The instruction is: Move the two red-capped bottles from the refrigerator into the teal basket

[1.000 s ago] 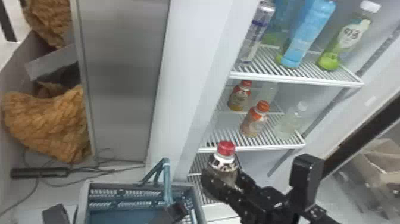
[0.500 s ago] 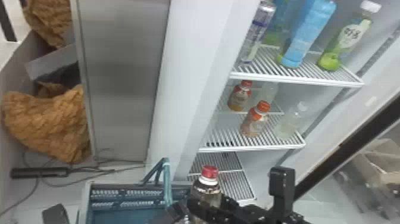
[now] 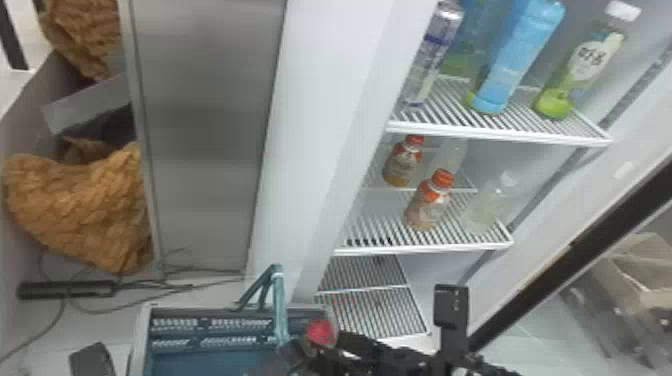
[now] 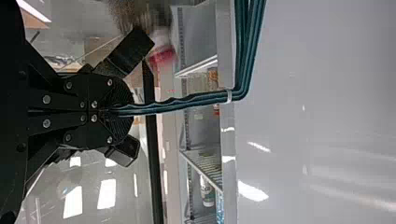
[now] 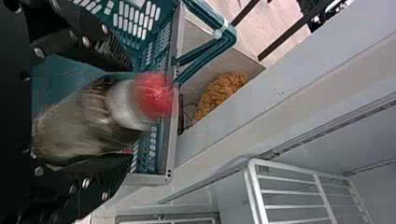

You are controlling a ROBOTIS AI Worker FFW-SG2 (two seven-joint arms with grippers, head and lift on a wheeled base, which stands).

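Observation:
The red-capped bottle [image 3: 320,331] is low in the head view, over the right side of the teal basket [image 3: 137,345], with my right gripper [image 3: 336,345] around it. In the right wrist view the right gripper [image 5: 122,109] is opening around the bottle's body [image 5: 70,126], cap toward the basket's grey rim [image 5: 173,154]; whether it is below the rim I cannot tell. My left gripper [image 3: 280,357] is at the basket's upright handle [image 3: 280,310]; in the left wrist view the left gripper [image 4: 126,109] is shut on that handle [image 4: 187,101].
Two orange-red-capped bottles [image 3: 430,202] stand on the refrigerator's middle shelf [image 3: 365,240], beside clear ones. Taller bottles [image 3: 515,60] and a can [image 3: 432,55] are on the shelf above. A white refrigerator wall [image 3: 310,150] rises behind the basket; a cable box [image 3: 65,289] lies left.
My right gripper has carried the red-capped bottle down and left, from in front of the lower shelves to the basket's right side. The left gripper has stayed at the handle.

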